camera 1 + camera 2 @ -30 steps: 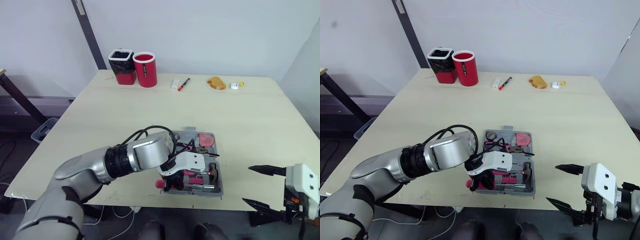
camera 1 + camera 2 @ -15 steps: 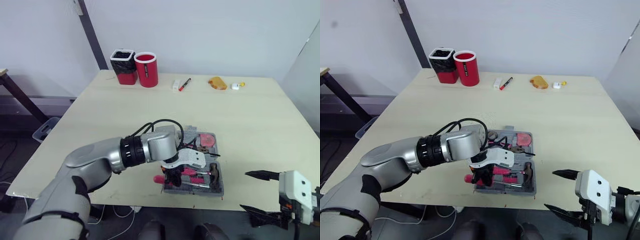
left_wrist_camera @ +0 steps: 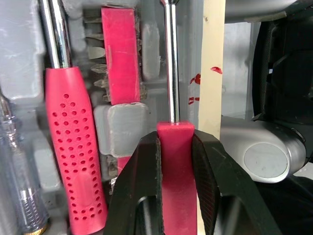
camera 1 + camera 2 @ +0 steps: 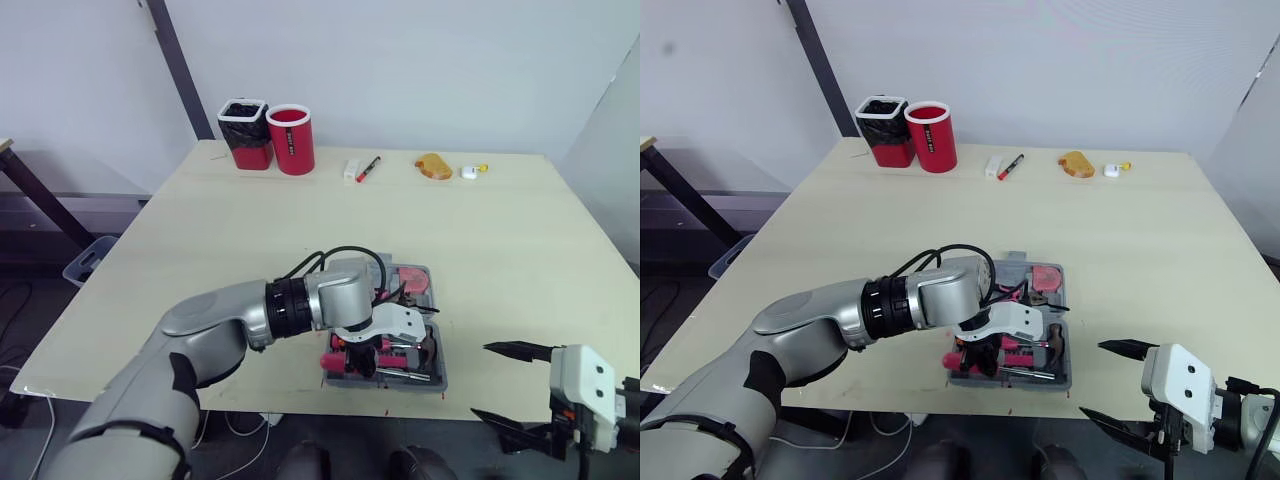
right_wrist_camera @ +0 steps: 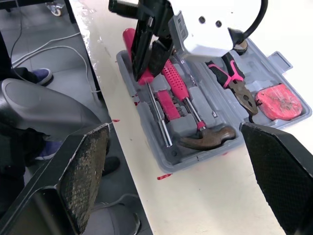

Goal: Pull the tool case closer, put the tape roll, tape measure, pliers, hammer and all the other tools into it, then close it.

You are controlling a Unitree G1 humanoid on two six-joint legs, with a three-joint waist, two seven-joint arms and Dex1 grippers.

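- Shifted rightward since a second ago, left claw clamps the red-handled screwdriver at the near slot of the tool case; right claw gapes empty off the worktop edge.
- Hammer and pliers already lie inside.
- Remaining, by judgement: seat screwdriver, close case.

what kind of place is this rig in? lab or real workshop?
Probably a robot test lab, not a workshop: one plain table against a bare white wall, a staged tool case near its edge, and loose cables on the floor beside it.
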